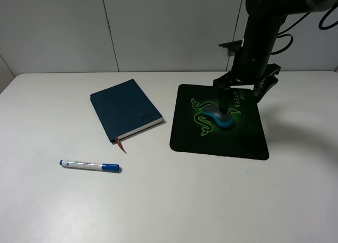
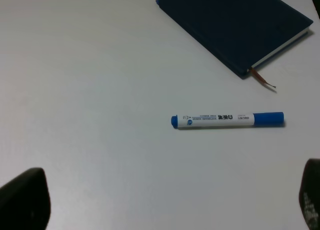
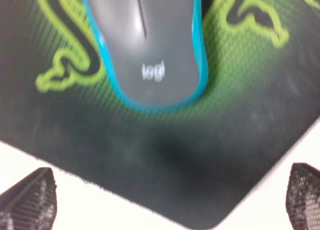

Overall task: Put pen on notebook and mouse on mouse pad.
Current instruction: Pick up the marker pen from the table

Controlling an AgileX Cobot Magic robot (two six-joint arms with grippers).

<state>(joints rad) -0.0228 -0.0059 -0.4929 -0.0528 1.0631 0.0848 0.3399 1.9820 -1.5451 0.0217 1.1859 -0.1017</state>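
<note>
The grey and teal mouse (image 1: pixel 217 118) (image 3: pixel 147 45) lies on the black mouse pad (image 1: pixel 232 142) (image 3: pixel 165 170), over its green logo. My right gripper (image 1: pixel 244 95) (image 3: pixel 167 197) hangs just above the mouse, open, its fingertips (image 3: pixel 30 197) spread wide with nothing between them. The white pen (image 1: pixel 90 165) (image 2: pixel 227 120) with its blue cap lies flat on the table, in front of the navy notebook (image 1: pixel 124 108) (image 2: pixel 235 25) and apart from it. My left gripper (image 2: pixel 165 205) is open over bare table short of the pen; the exterior view does not show it.
The white table (image 1: pixel 47 116) carries only these things. A grey panelled wall (image 1: pixel 158 26) rises behind its far edge. The notebook's ribbon bookmark (image 2: pixel 264 81) sticks out toward the pen.
</note>
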